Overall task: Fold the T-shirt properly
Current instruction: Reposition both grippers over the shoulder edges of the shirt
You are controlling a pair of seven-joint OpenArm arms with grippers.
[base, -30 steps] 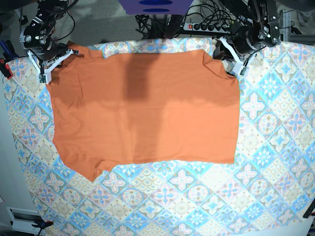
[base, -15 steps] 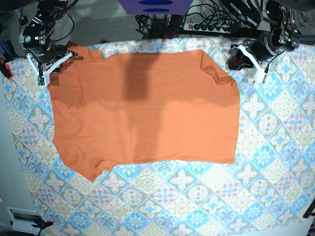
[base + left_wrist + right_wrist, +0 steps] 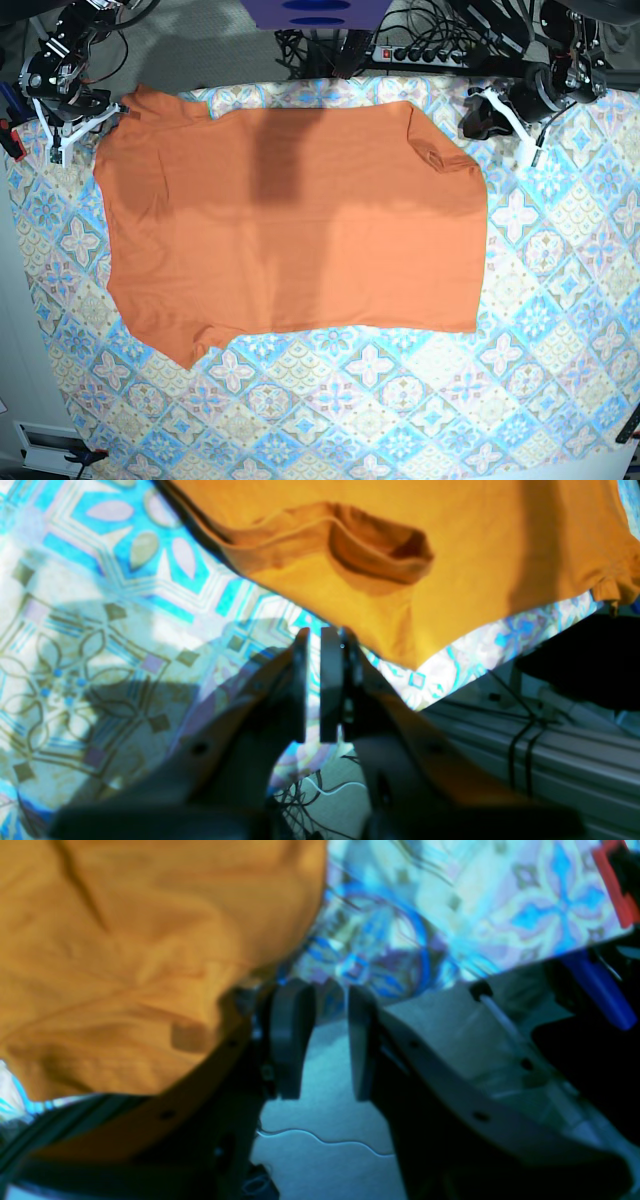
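The orange T-shirt (image 3: pixel 290 220) lies spread flat on the tile-patterned cloth (image 3: pixel 400 400), with one sleeve at the near left and another bunched at the far right (image 3: pixel 380 555). My right gripper (image 3: pixel 330 1000) hangs at the table's far-left edge just off the shirt's corner (image 3: pixel 150 950). Its fingers stand apart with nothing between them; in the base view it is at the top left (image 3: pixel 78 122). My left gripper (image 3: pixel 312 640) is shut and empty, just off the shirt's far-right sleeve over the cloth, seen in the base view at the top right (image 3: pixel 492 115).
A power strip (image 3: pixel 425 55) and tangled cables lie behind the table's back edge. A purple-blue object (image 3: pixel 315 12) stands at the back centre. A red clamp (image 3: pixel 10 140) sits at the left edge. The floor shows beyond the cloth's left border.
My right gripper has let go of the shirt's far-left corner, parted its fingers and drawn back up and left. My left gripper pulled away to the right of the sleeve.
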